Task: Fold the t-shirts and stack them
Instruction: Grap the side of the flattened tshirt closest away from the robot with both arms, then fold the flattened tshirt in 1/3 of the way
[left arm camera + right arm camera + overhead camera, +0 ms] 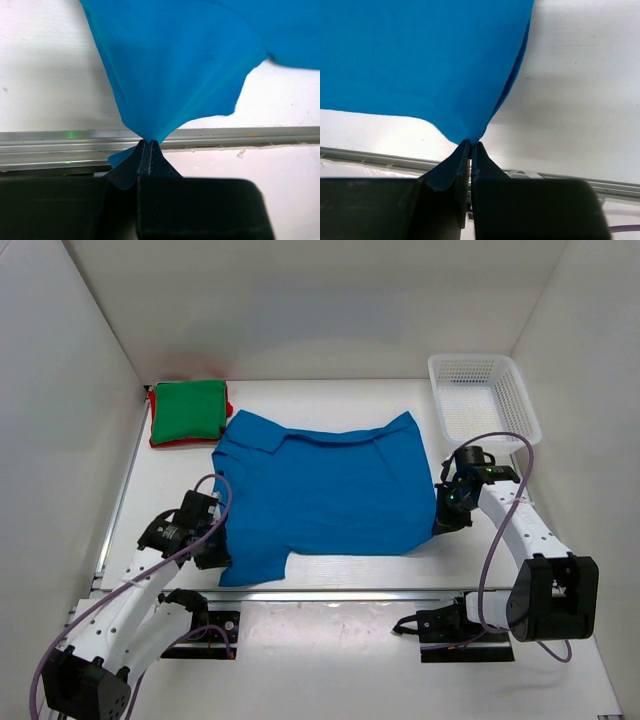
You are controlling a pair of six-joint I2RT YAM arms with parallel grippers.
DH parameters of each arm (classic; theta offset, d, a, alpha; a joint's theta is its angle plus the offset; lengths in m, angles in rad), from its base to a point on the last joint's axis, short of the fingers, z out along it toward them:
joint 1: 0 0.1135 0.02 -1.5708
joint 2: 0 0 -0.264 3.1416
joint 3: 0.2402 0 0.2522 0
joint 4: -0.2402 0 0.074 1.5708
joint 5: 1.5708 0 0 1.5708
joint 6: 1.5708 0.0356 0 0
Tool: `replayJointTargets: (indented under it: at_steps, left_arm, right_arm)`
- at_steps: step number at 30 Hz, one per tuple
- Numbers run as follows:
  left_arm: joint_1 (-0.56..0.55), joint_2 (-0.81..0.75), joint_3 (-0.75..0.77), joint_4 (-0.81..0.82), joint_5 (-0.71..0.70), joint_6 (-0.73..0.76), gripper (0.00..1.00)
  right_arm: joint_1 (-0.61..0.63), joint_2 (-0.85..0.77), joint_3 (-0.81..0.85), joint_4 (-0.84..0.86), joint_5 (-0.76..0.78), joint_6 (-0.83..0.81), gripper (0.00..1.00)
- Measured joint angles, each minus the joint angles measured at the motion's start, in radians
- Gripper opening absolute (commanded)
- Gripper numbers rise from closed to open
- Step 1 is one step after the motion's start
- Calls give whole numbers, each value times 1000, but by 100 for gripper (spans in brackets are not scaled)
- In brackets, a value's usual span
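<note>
Tightly, left fingers (160, 167) and right fingers (447, 172) pinch the blue t-shirt (320, 495).

Blue t-shirt (320, 495), centre of top view: soft matt cloth, smooth fine knit; same for green t-shirt (187, 410) and red t-shirt (180, 445) edge, upper left. Basket (522, 395), upper right: white plastic mesh; table (330, 400) smooth matt white, prob. laminate. Rail (240, 134) across left wrist view is brushed metal; left gripper (148, 146) and right gripper (471, 146) are matt black plastic.
</note>
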Motion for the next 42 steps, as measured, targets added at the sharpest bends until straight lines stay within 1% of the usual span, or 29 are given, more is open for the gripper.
replayJointTargets:
  at_steps: [5,10,13,17,25,31,38,39,40,41,42]
  left_arm:
    - [45,53,72,5,0,34,0]
    - [92,139,140,69,-6,64,0]
    - [128,201,161,118,-6,80,0]
    - [149,289,195,157,-13,102,0]
    - [209,420,282,201,-18,145,0]
    - [232,542,369,239,-21,163,0]
    - [246,665,455,284,-24,175,0]
    - [249,678,464,291,-24,177,1]
    - [252,693,470,299,-25,178,9]
    - [253,706,473,306,-25,181,14]
    - [255,719,477,312,-25,181,22]
  right_arm:
    - [-37,-11,13,-16,-25,-14,0]
    - [-93,23,50,-7,-67,-36,0]
    - [-111,72,81,8,-82,-42,0]
    - [-119,143,135,21,-99,-53,1]
    - [-132,296,276,34,-109,-63,0]
    - [-130,411,395,41,-108,-64,0]
    - [-123,501,504,43,-105,-63,0]
    - [-122,509,517,42,-105,-63,0]
    - [-120,521,533,43,-104,-63,0]
    - [-118,531,546,44,-105,-63,4]
    - [-117,541,557,45,-105,-62,9]
